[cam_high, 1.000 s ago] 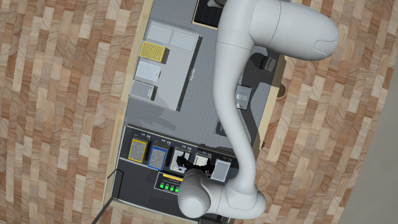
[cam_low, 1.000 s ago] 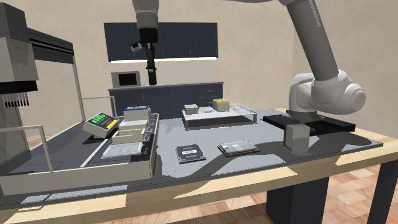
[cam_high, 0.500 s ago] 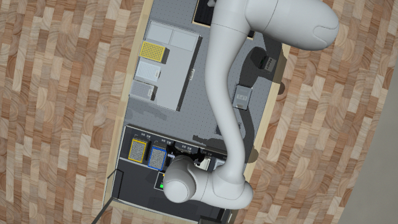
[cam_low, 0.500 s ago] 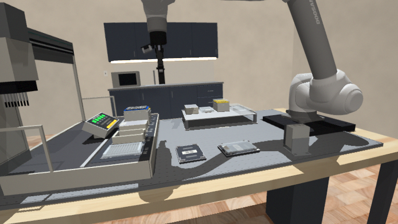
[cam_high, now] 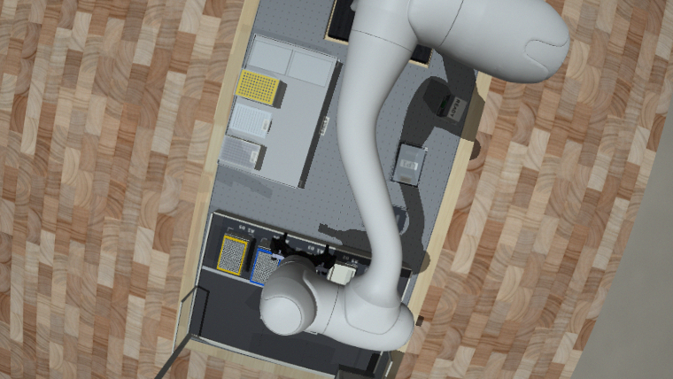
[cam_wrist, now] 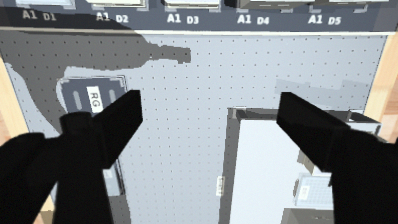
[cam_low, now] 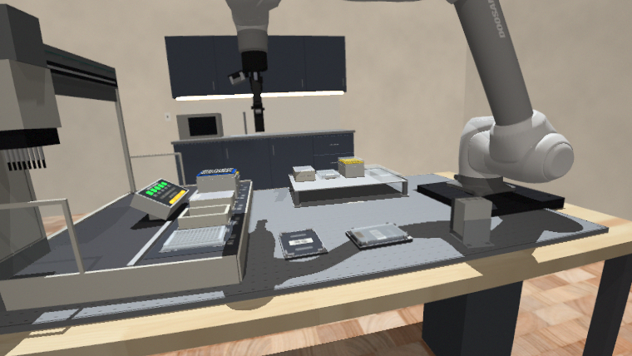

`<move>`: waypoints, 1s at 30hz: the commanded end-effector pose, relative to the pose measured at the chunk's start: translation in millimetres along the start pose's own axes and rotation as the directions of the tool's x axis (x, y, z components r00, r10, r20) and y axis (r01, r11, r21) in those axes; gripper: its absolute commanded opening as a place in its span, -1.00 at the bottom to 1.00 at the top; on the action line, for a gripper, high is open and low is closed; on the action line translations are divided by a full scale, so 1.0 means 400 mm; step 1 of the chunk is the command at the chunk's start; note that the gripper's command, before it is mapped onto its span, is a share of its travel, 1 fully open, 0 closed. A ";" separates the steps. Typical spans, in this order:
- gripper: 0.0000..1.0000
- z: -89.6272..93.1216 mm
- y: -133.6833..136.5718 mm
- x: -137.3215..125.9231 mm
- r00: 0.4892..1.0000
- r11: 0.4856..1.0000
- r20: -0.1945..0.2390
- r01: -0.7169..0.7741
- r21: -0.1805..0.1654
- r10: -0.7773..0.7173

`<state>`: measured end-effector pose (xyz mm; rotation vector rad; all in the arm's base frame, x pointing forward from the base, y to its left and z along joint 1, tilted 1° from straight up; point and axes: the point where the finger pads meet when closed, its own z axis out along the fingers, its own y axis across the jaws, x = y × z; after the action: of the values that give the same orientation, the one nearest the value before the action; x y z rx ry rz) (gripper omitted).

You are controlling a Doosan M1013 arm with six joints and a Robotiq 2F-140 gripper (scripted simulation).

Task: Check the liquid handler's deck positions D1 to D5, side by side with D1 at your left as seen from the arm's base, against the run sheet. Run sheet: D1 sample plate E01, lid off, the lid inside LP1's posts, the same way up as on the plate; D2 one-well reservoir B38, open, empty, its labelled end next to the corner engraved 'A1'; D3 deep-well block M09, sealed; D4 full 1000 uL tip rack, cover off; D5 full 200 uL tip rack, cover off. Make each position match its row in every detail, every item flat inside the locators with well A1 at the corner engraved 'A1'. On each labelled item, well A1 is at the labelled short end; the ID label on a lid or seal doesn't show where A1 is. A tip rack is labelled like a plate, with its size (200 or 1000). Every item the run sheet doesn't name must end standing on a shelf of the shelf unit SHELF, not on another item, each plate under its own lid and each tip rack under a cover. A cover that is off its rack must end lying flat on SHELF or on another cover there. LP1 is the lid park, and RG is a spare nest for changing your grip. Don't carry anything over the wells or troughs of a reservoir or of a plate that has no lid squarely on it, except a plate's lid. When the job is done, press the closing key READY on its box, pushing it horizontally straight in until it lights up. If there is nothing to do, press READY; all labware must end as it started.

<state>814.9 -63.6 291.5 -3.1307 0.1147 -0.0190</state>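
My gripper hangs open and empty high above the table, near the deck's front rail; it also shows in the wrist view. On the deck, the lidless sample plate sits at D1, the open reservoir at D2, the block at D3, and the blue-framed tip rack at D4. In the top view the yellow-framed tip rack sits at D5, beside the blue-framed one. The arm hides D1 and D3 there. A clear lid lies in LP1. The RG nest is empty.
The shelf unit holds a yellow tip rack, two pale plates and two clear covers. The READY box stands near the table's right edge. The handler's control panel and pipetting head stand behind the deck.
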 end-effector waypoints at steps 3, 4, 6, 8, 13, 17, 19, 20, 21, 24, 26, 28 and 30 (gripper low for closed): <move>0.59 -0.006 0.050 0.004 1.000 1.000 -0.001 0.001 0.002 -0.001; 0.59 -0.004 0.063 0.003 1.000 1.000 0.000 0.001 0.003 -0.001; 0.59 -0.004 0.087 0.005 1.000 1.000 0.000 0.001 0.003 -0.001; 0.59 -0.004 0.112 0.006 1.000 1.000 0.000 0.001 0.003 -0.001; 0.59 -0.004 0.169 0.008 1.000 1.000 0.000 0.001 0.003 -0.001; 0.59 -0.005 0.168 0.005 1.000 1.000 -0.001 0.001 0.003 -0.001; 0.59 -0.005 0.181 0.007 1.000 1.000 -0.001 0.001 0.003 -0.001; 0.59 -0.005 0.181 0.007 1.000 1.000 -0.001 0.001 0.003 -0.001; 0.59 -0.005 0.193 0.008 1.000 1.000 -0.001 0.001 0.003 -0.001; 0.59 -0.004 0.231 0.009 1.000 1.000 0.000 0.001 0.004 -0.001; 0.59 -0.004 0.256 0.009 1.000 1.000 0.000 0.001 0.004 -0.001; 0.59 -0.004 0.281 0.010 1.000 1.000 0.001 0.001 0.004 -0.001; 0.59 -0.004 0.306 0.010 1.000 1.000 0.001 0.001 0.005 -0.001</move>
<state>809.8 -170.7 291.0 -3.1317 0.1195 -0.0179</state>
